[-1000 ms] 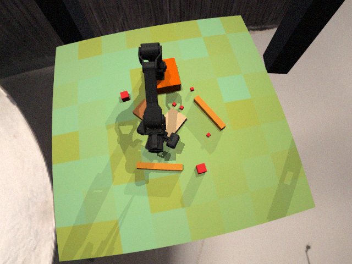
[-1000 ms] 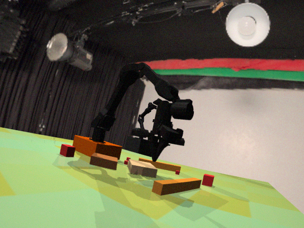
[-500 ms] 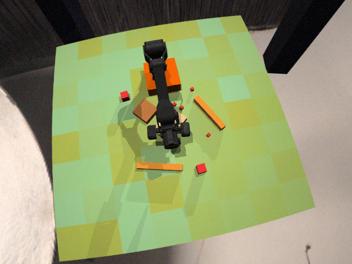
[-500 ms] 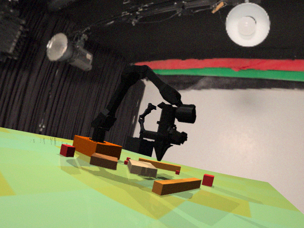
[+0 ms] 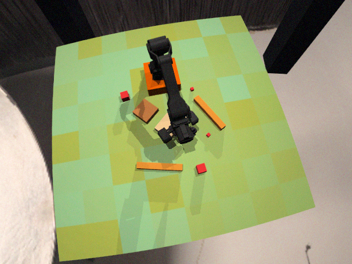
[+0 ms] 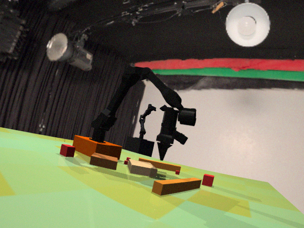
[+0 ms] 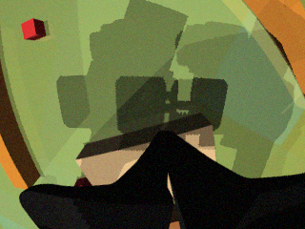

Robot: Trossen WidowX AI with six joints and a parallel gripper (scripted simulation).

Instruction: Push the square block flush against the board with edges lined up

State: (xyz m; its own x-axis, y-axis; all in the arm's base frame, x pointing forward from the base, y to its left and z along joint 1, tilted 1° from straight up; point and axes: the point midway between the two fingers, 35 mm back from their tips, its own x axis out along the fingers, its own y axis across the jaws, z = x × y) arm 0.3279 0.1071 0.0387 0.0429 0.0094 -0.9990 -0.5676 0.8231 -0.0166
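Square block: brown, lying flat (image 5: 145,110) (image 6: 103,160), on the surface in front of the orange base box and to one side of the arm; nothing touches it.
Board: pale tan (image 5: 163,124) (image 6: 141,167) (image 7: 111,166), lying flat and partly hidden beneath the arm in the top view.
Block to board: near but apart – a strip of surface shows between them, so no side is in contact.
Pincer: clenched on nothing (image 5: 183,133) (image 6: 161,158) (image 7: 166,135), fingertips together, pointing down and raised above the surface.
Arm: black (image 5: 172,82) (image 6: 169,94), reaching out from the base box and bent downward at the wrist.
Base box: orange (image 5: 176,74) (image 6: 84,146), supporting the arm.
Slanting bar: orange (image 5: 209,113) (image 6: 160,165) (image 7: 10,164), on the far side of the board from the block.
Front bar: orange (image 5: 159,166) (image 6: 176,186) (image 7: 281,23), well apart from the base box, with the board between.
Larger red cubes: one (image 5: 124,95) (image 6: 67,150) near the block; another (image 5: 201,168) (image 6: 208,180) near an end of the front bar.
Small red cubes: one (image 5: 208,134) (image 6: 177,172) near the slanting bar; another (image 5: 192,88) near the base box.
Surface: checkered in green and yellow – (image 5: 241,181) (image 6: 73,203), with shadows of the arm across it.
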